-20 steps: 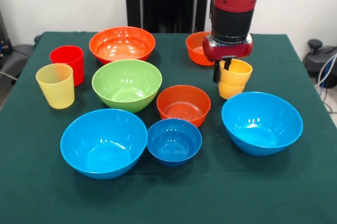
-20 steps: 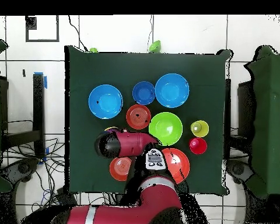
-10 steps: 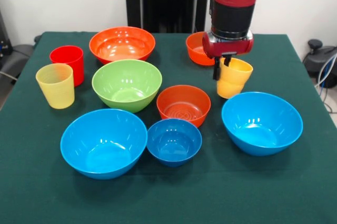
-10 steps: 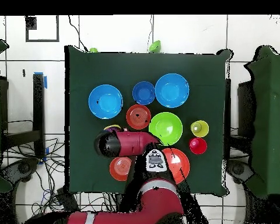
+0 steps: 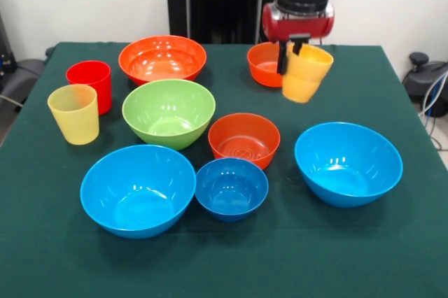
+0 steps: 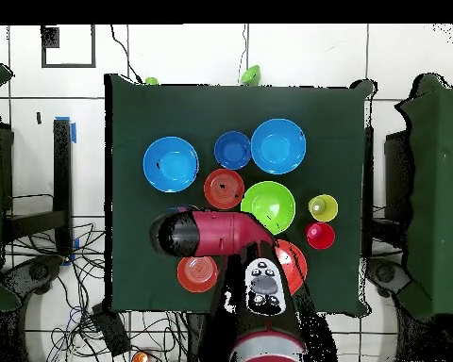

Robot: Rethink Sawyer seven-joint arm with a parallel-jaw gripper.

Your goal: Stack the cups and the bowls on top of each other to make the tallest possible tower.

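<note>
My gripper [image 5: 290, 47] is shut on the rim of the yellow-orange cup and holds it tilted, clear above the table, in front of a small orange bowl [image 5: 263, 64]. In the overhead view the arm [image 6: 200, 234] hides gripper and cup. A light-blue bowl [image 5: 348, 163] sits front right, below the held cup. Another light-blue bowl [image 5: 138, 189], a small dark blue bowl [image 5: 231, 187], a small orange bowl [image 5: 243, 139], a green bowl [image 5: 169, 112] and a large orange bowl [image 5: 162, 59] stand apart. No tower shows.
A red cup [image 5: 89, 84] and a pale yellow cup [image 5: 73, 113] stand upright at the left of the green cloth table [image 5: 364, 256]. The overhead view shows them [image 6: 320, 236] [image 6: 323, 207] right of the green bowl [image 6: 268, 207].
The gripper has risen with the yellow-orange cup, lifting it off the table and tilting it. The bowls and other cups have not moved.
</note>
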